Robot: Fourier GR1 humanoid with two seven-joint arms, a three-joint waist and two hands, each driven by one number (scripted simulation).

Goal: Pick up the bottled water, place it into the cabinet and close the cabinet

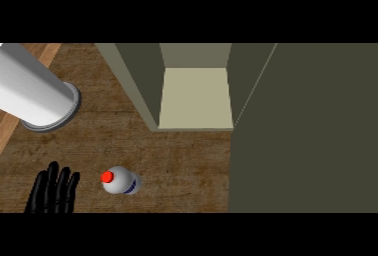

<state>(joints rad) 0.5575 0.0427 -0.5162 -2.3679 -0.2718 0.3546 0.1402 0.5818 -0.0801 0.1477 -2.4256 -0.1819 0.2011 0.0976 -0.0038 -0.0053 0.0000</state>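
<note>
The brown wood-grain counter top (184, 155) is lit evenly and rather dimly; the pale cream floor of the open olive cabinet (196, 97) is shown brightest; the wide dark olive door (310, 130) is left in flat shade; soft grey shading is seen along the large white cylinder (29, 85).

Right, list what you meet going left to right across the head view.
left hand → bottle → cabinet shelf → cabinet door
</note>
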